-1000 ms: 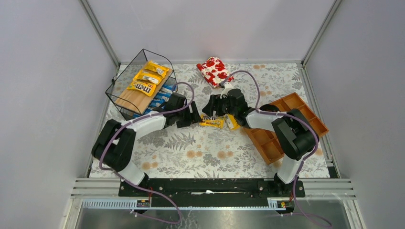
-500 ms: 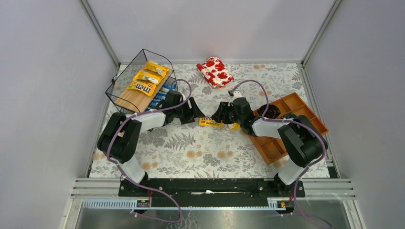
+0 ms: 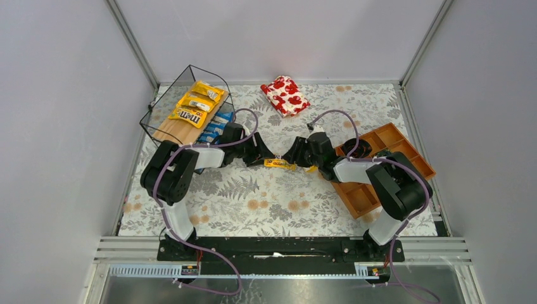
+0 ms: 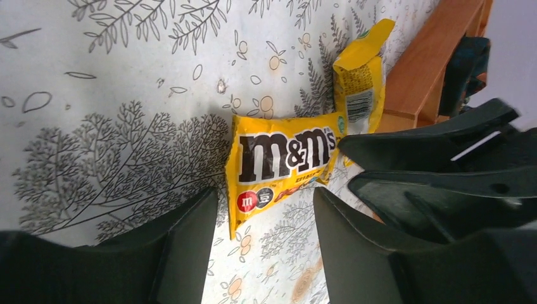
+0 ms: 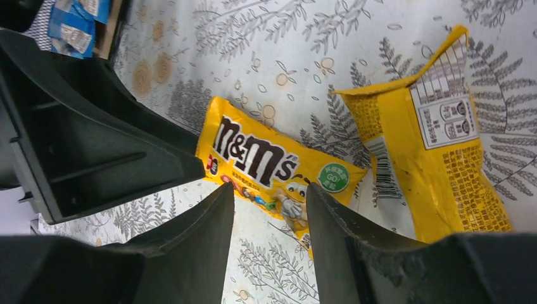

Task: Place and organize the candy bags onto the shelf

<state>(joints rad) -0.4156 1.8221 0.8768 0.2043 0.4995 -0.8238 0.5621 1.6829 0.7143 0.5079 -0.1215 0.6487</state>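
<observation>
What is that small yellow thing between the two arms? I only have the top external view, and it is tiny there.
Observer: The left wrist view shows a yellow M&M's packet lying flat, logo up, on the floral tablecloth.
Operator: Is a claw holding it?
Observer: No. In the wrist views the left gripper and the right gripper are both open. Each has a finger on either side of one end of the packet, and neither is closed on it.
Operator: Is it the only packet there?
Observer: No. The right wrist view shows a second yellow packet right beside it, back side up with its barcode showing.
</observation>
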